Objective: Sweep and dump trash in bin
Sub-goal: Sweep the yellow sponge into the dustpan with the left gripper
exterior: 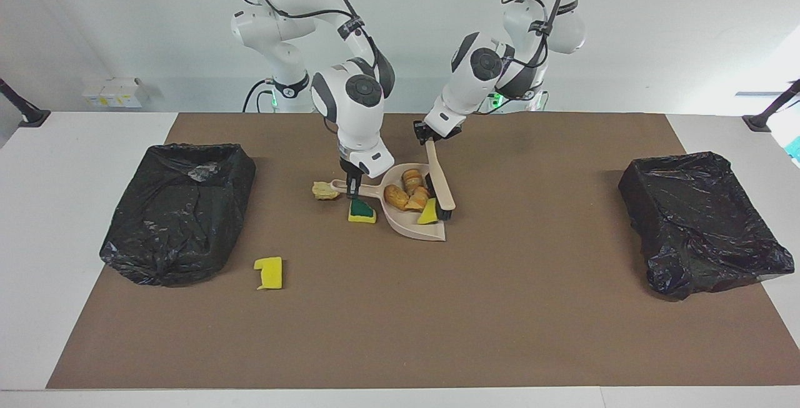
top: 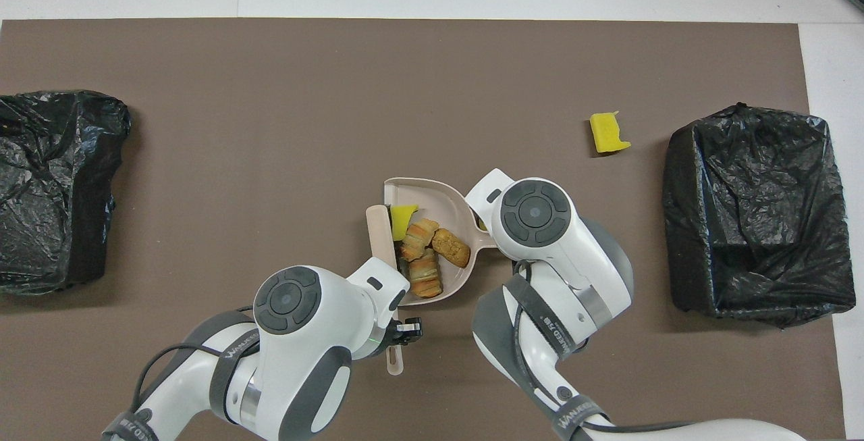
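Note:
The beige dustpan (exterior: pixel 431 233) (top: pixel 432 191) lies mid-mat, and my right gripper (exterior: pixel 353 189) is shut on its handle. It holds three tan-brown bread lumps (exterior: pixel 406 194) (top: pixel 425 258) and a yellow sponge piece (exterior: pixel 429 213) (top: pixel 403 213). My left gripper (exterior: pixel 430 139) (top: pixel 403 330) is shut on the handle of the beige brush (exterior: pixel 440 183) (top: pixel 379 231), whose black bristles rest at the pan's open mouth against the trash. A green-topped sponge wedge (exterior: pixel 362 211) and a tan lump (exterior: pixel 323 191) lie on the mat by the pan's handle. Another yellow sponge (exterior: pixel 269 272) (top: pixel 609 133) lies apart.
Two bins lined with black bags stand on the brown mat, one at the right arm's end (exterior: pixel 178 211) (top: pixel 756 215) and one at the left arm's end (exterior: pixel 700 220) (top: pixel 54 184). The loose yellow sponge lies close to the bin at the right arm's end.

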